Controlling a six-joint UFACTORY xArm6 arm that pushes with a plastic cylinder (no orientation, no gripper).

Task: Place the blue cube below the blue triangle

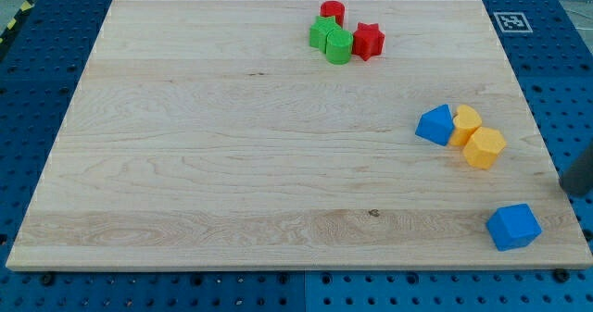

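Hovering right of the blue cube [513, 227], my tip [567, 188] touches nothing; blue triangle [435, 125] sits above.

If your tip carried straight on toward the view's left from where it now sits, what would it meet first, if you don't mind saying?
My tip sits at the view's right edge, above and right of the blue cube. Heading straight left, it probably passes between that cube and the yellow blocks, meeting nothing, though depth is uncertain.

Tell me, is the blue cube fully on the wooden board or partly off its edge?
Fully on. The blue cube sits near the wooden board's lower right corner, wood visible around it.
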